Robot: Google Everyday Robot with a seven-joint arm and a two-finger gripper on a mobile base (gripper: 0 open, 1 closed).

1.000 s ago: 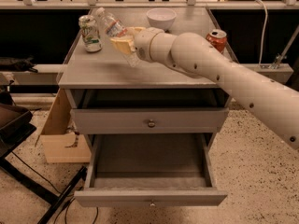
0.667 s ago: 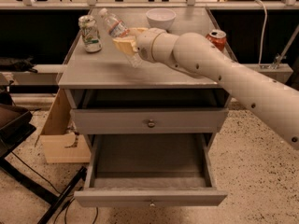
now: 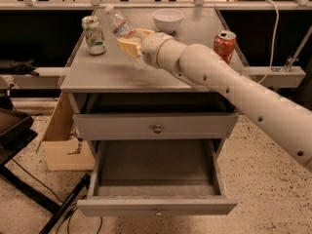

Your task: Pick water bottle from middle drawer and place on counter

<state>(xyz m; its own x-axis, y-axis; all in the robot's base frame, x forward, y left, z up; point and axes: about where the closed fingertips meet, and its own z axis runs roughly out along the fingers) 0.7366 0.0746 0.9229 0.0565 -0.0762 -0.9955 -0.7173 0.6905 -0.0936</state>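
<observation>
The water bottle, clear plastic with a white cap and a label band, is tilted with its cap up-left, held above the counter. My gripper is opening on the water bottle around its middle, over the counter's left-centre. The white arm reaches in from the lower right. The middle drawer is pulled open at the bottom of the grey cabinet, and its inside shows empty.
A white-green can stands at the counter's back left, a white bowl at the back, a red soda can at the right. A knobbed drawer front is shut above. A cardboard box sits left of the cabinet.
The gripper and the bottle have stayed almost in place above the counter, with only a very slight shift.
</observation>
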